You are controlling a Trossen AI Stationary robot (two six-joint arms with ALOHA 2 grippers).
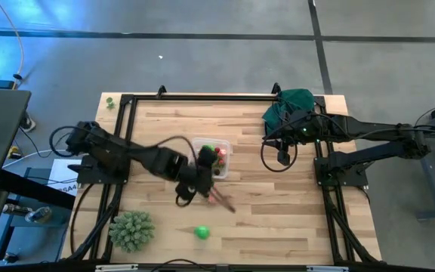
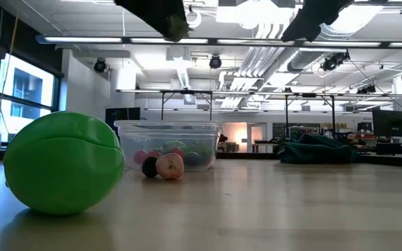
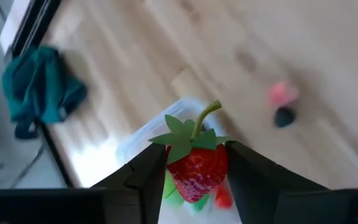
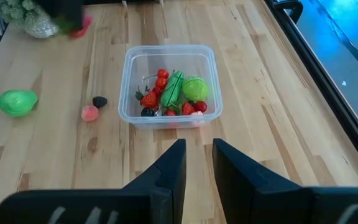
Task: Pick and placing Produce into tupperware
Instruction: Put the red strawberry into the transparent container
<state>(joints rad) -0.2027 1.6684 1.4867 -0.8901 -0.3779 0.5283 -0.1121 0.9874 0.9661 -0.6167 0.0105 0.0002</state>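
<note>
We see no readable writing on the counter. The left arm reaches across the counter (image 1: 278, 219), its left pincer (image 3: 194, 177) holding a strawberry (image 3: 196, 168) between its fingers, just above the tupperware (image 4: 168, 84), which holds red and green produce (image 4: 173, 93). A pink piece (image 4: 89, 112) and a dark piece (image 4: 99, 101) lie beside it. The right pincer (image 4: 196, 163) hovers nearby, narrow and holding nothing.
</note>
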